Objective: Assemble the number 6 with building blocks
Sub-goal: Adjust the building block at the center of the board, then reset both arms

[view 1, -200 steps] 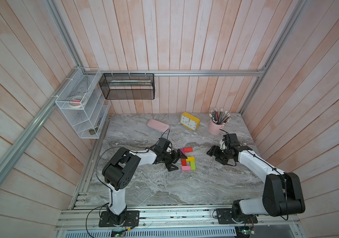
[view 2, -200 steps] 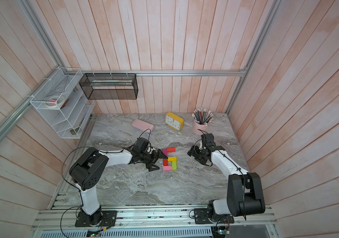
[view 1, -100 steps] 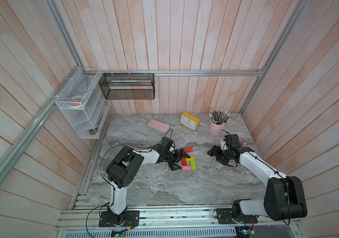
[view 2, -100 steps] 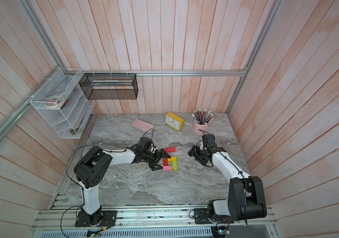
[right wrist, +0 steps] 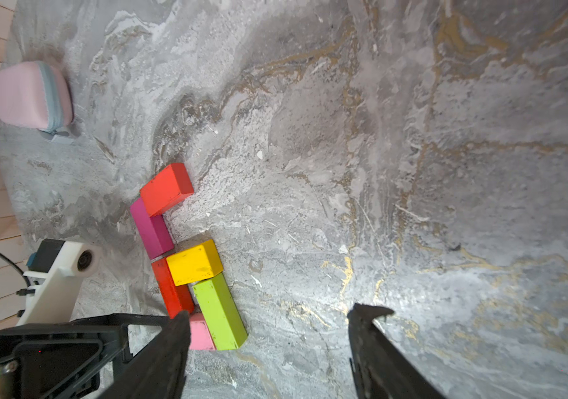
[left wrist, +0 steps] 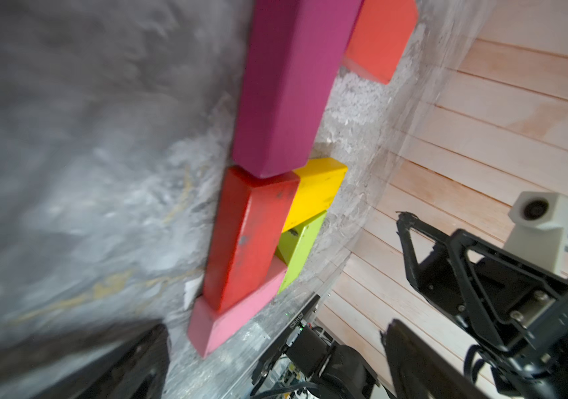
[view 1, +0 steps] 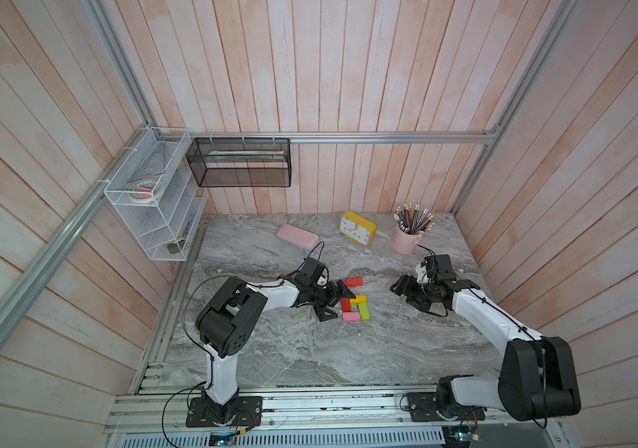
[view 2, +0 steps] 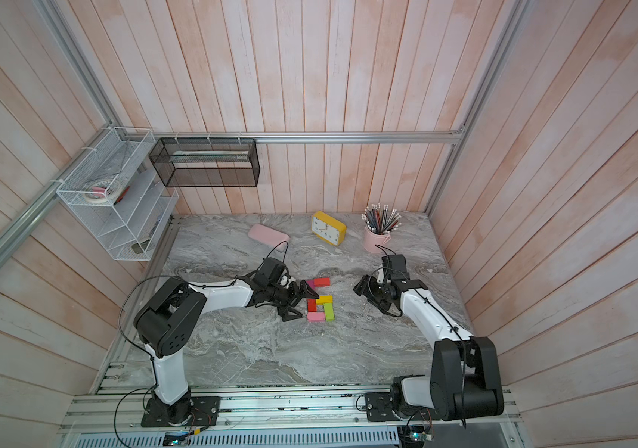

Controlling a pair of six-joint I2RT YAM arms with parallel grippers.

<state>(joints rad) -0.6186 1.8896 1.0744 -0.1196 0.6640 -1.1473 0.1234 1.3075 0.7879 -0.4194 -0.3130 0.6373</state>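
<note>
Magenta blk [left wrist: 289, 86] cut off by frame edge in L wrist view, mostly behind L gripper [view 1: 335, 303] in both top views. Pink blk [right wrist: 202, 333] partly hidden by R finger [right wrist: 168, 352].

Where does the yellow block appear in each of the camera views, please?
A top view: the yellow block sits just below the picture's centre.
A top view: yellow block likewise just below centre.
Left wrist: near centre, against the red block.
Right wrist: between the magenta block and the lime green block.
Shared landmark: the lime green block, adjoining it in every view.
</note>
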